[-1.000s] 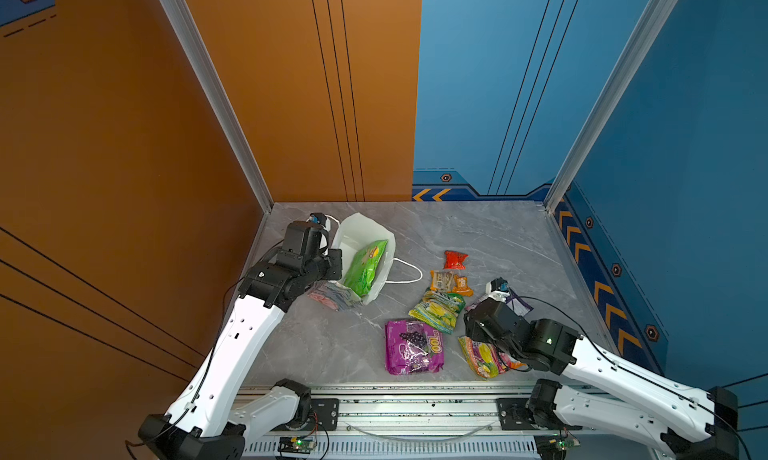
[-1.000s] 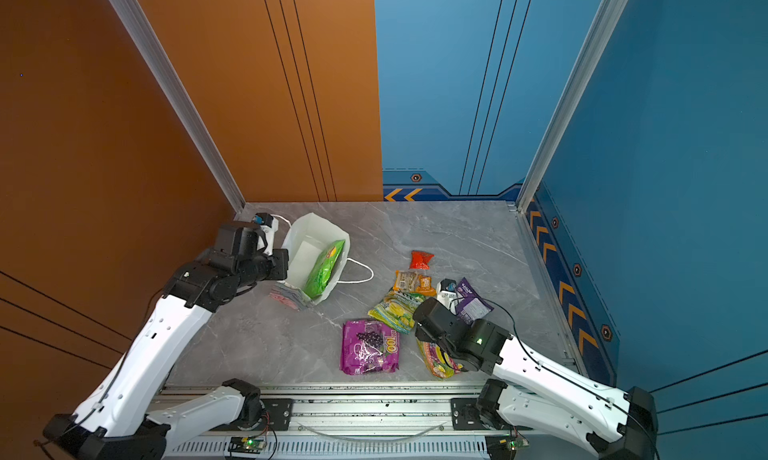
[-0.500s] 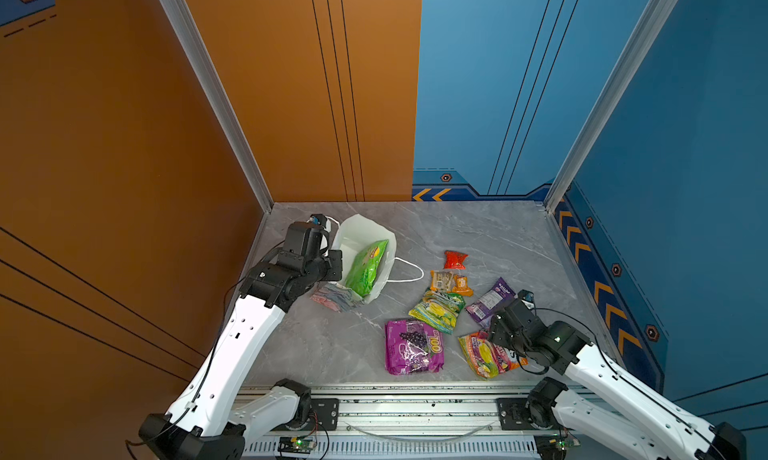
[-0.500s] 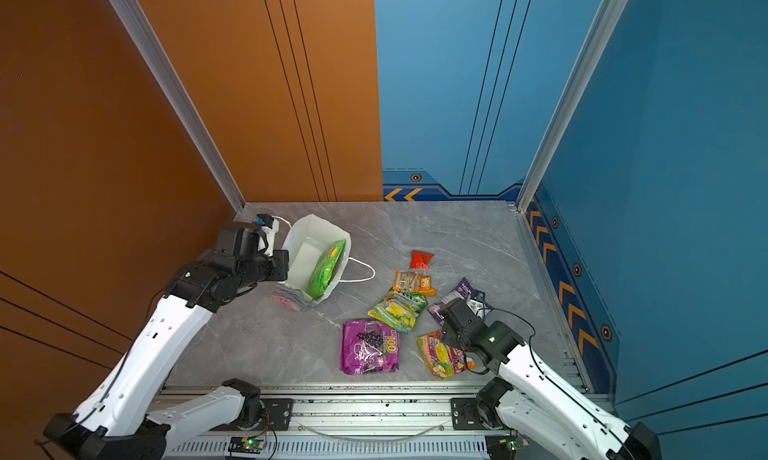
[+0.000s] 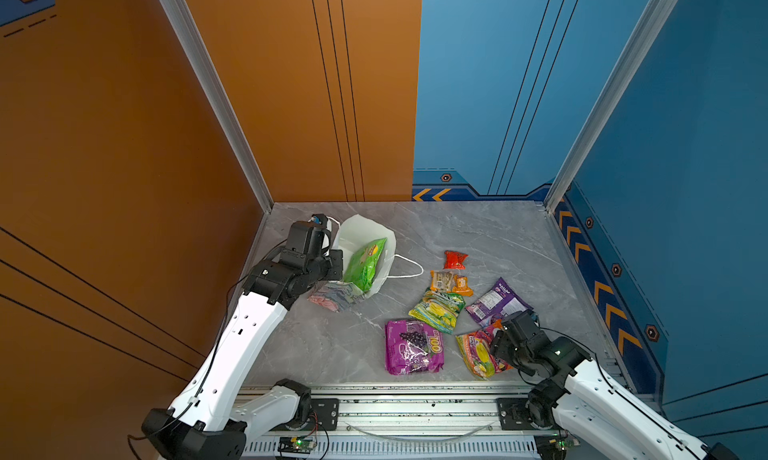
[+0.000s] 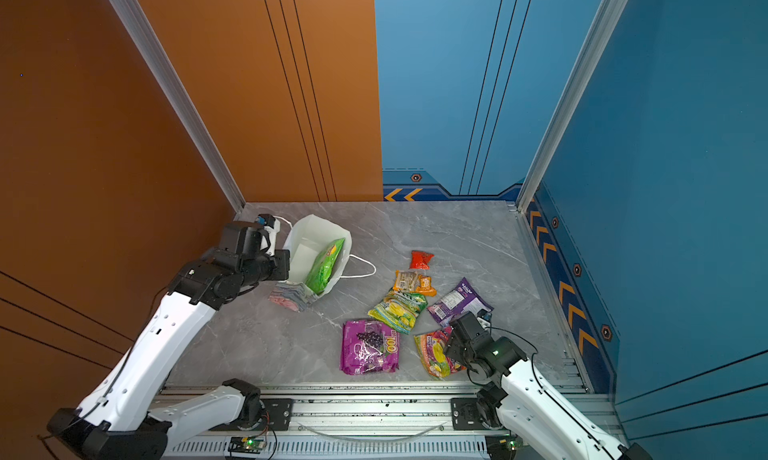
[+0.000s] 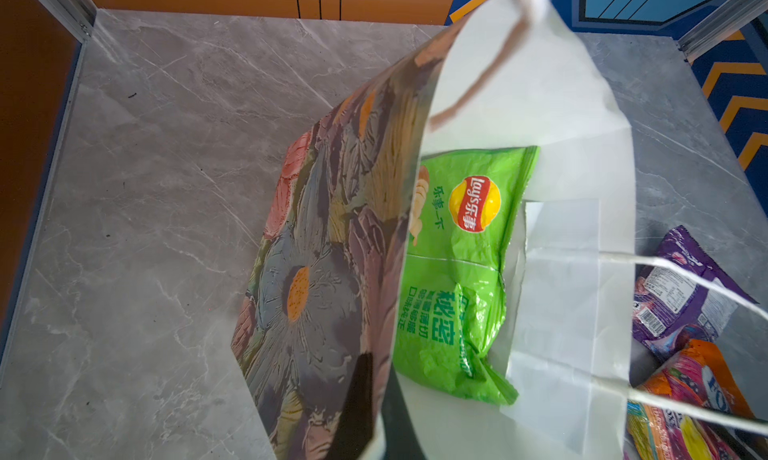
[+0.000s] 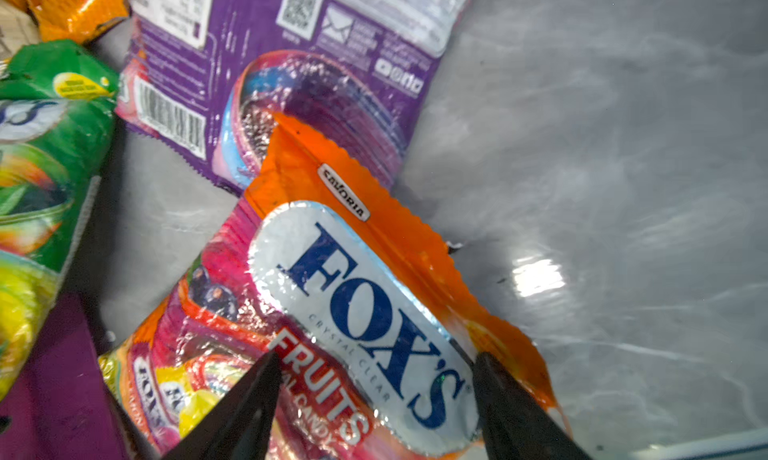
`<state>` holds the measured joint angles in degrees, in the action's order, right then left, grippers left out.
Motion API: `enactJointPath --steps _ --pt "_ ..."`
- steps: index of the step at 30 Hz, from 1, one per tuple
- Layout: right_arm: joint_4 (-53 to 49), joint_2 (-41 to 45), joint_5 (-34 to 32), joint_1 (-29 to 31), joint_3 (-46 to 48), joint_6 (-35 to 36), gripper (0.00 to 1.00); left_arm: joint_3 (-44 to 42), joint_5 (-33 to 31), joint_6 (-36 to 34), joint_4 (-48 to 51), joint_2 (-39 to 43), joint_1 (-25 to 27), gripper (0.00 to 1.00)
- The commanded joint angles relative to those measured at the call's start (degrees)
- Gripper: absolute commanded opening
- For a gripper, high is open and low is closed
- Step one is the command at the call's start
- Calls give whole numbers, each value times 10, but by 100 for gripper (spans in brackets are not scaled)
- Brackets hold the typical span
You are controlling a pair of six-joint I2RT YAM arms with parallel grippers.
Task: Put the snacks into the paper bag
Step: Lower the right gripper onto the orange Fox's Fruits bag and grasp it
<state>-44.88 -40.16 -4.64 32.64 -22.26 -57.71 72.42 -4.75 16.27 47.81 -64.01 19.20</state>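
The paper bag [image 5: 358, 234] leans at the back left, its white inside facing up in both top views. My left gripper [image 7: 380, 414] is shut on its floral near wall [image 7: 324, 271] at the rim. A large green packet [image 7: 457, 271] lies inside the bag [image 6: 311, 239]. The other snacks are on the table: magenta grape [image 5: 413, 345], lemon [image 5: 436, 310], purple [image 5: 494, 300], small orange [image 5: 451, 281] and small red [image 5: 455, 259]. My right gripper [image 8: 374, 362] hangs open just over the orange-red FOX'S packet [image 8: 365, 296], one fingertip [image 8: 266, 375] on each side of its label.
One white cord handle [image 5: 409, 266] trails on the grey table toward the snacks. Orange wall [image 5: 166, 188] stands close behind my left arm, and blue wall [image 5: 665, 229] runs along the right. A metal rail [image 5: 415, 399] lines the front edge.
My right gripper has drawn back toward the front right, over the FOX'S packet, and its jaws have widened. The purple packet now shows fully. The left arm and bag have not moved.
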Motion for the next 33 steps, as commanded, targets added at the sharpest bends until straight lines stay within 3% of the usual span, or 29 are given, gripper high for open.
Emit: enactJointPath --steps 1,6,9,13,18,24,32,33 --pt "57 -16 20 36 17 -53 75 3 -17 -1 7 -1 4 0" --pt "77 -49 -18 116 -8 -91 75 3 -19 -1 6 -1 7 0" --pt "69 -70 -27 122 -36 -52 75 2 -20 -1 7 0 7 0" --pt "-4 -99 -27 79 -78 36 76 2 -19 -1 7 1 8 0" --pt "-14 -90 20 -12 -82 103 78 3 -20 -2 8 -1 10 0" --pt "23 -92 81 -73 -56 122 79 3 -22 -1 9 -1 10 0" --pt "73 -112 125 -81 -15 110 80 3 -22 -1 9 -1 11 0" --pt "78 -115 128 -80 -11 108 84 3 -21 -1 9 -1 11 0"
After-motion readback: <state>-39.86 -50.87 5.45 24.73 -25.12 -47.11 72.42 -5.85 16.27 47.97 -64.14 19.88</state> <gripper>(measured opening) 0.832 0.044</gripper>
